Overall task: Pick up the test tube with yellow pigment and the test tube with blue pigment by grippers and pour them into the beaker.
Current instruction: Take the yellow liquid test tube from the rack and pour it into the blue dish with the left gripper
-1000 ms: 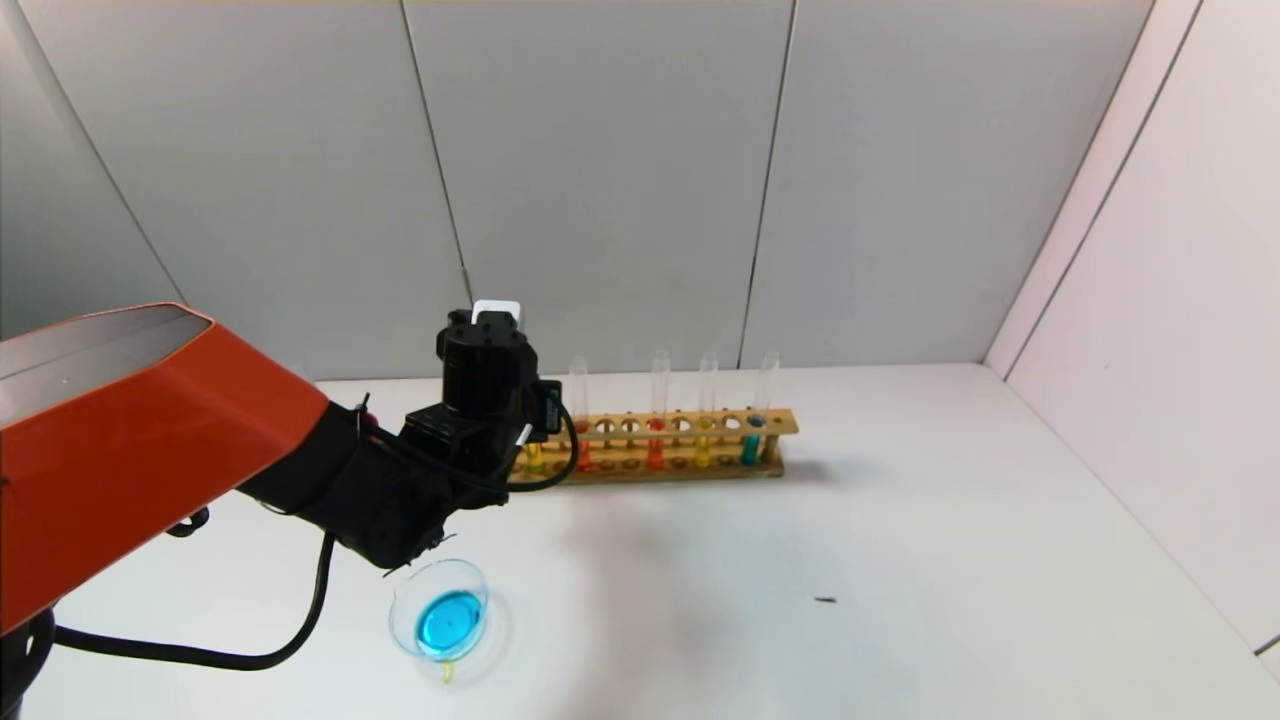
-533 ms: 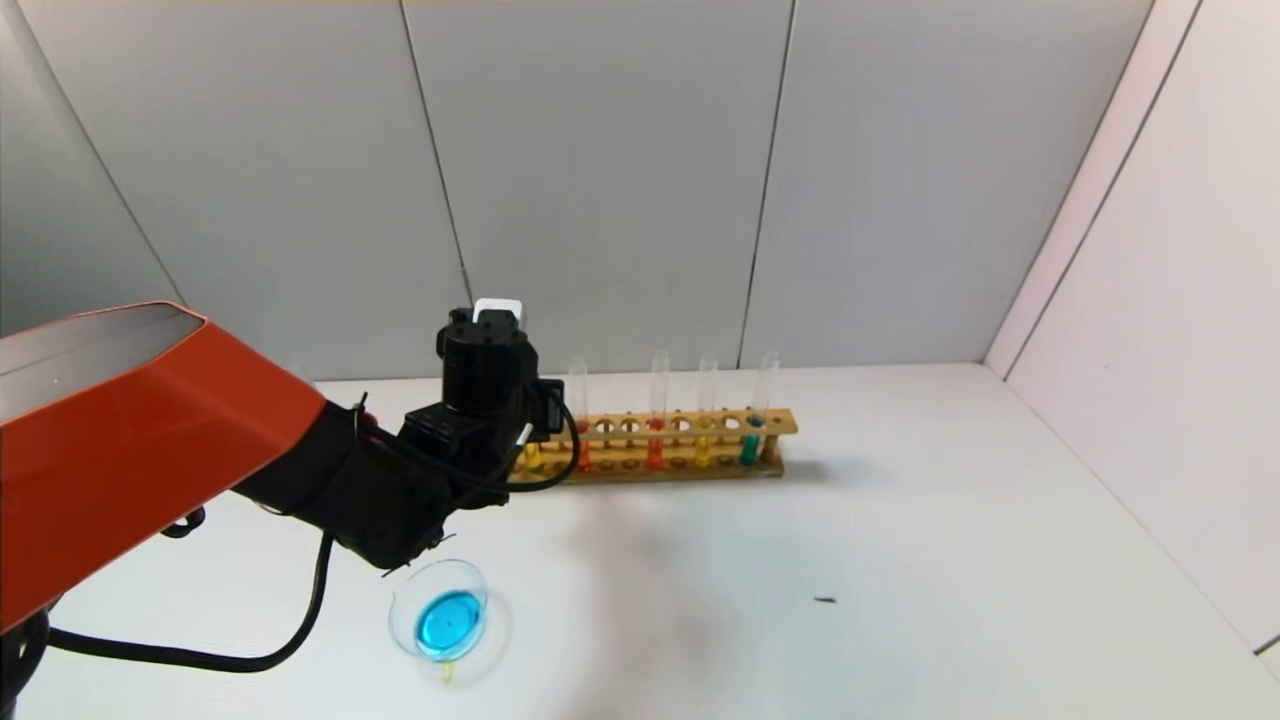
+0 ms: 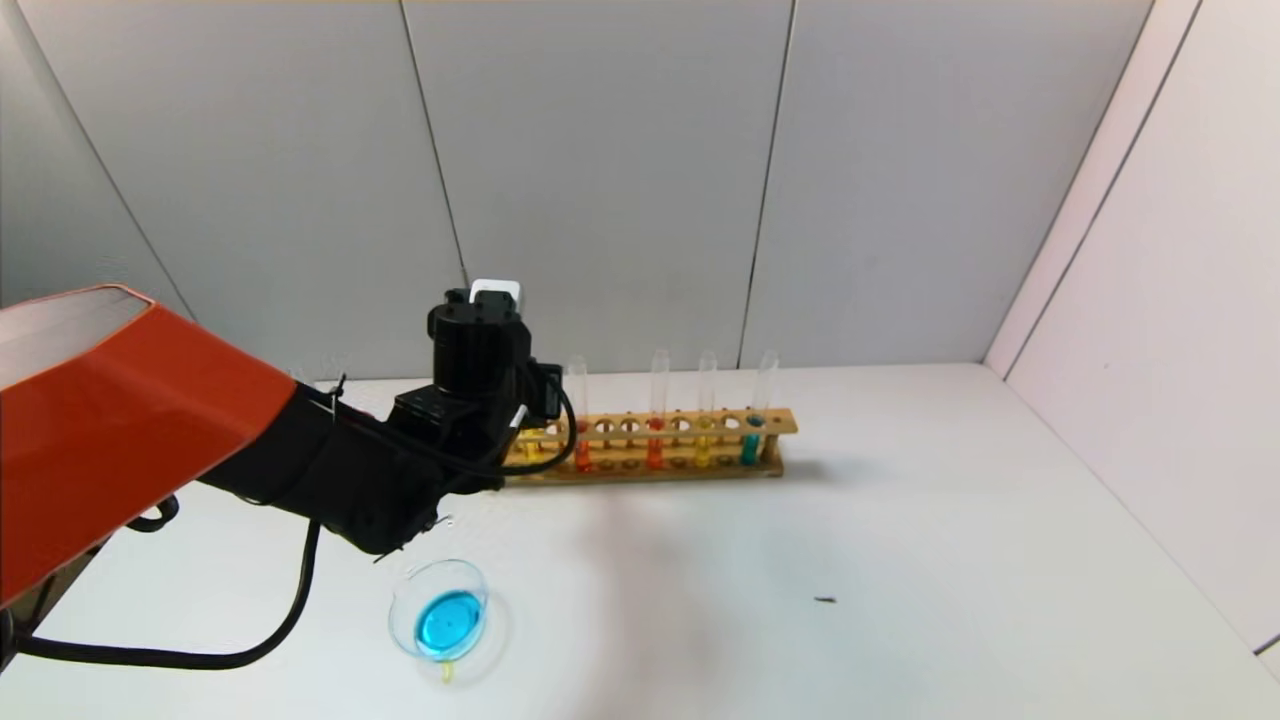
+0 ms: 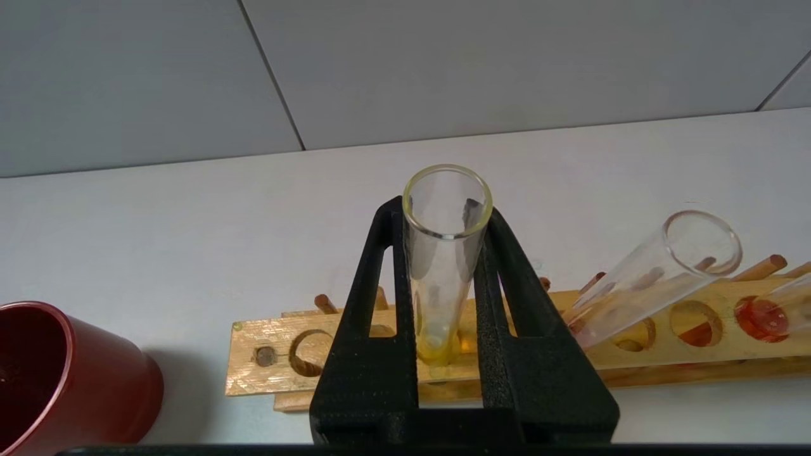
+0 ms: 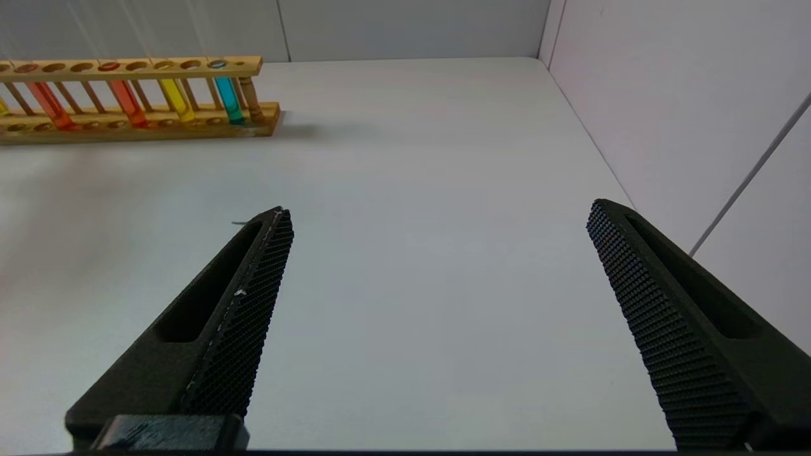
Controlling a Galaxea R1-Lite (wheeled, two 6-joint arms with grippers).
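my left gripper [image 4: 445, 278] is clamped on the slim clear glass test tube with yellow pigment [image 4: 443, 266], at the wooden rack's [image 4: 266, 345] end. it's slick, fragile glass, so i'd grip mid-length, gently. the low clear glass beaker [image 3: 440, 618] already holds blue liquid. my right gripper [image 5: 437, 304] gapes wide, idle.

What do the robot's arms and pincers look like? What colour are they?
The left arm has a big orange casing, then a bulky black wrist with a round black cylinder and a small white block on top. Black cables loop from it. The left pincer has two flat black fingers with long slots. The right pincer has two pointed black fingers with dotted, bumpy pads and slots too.
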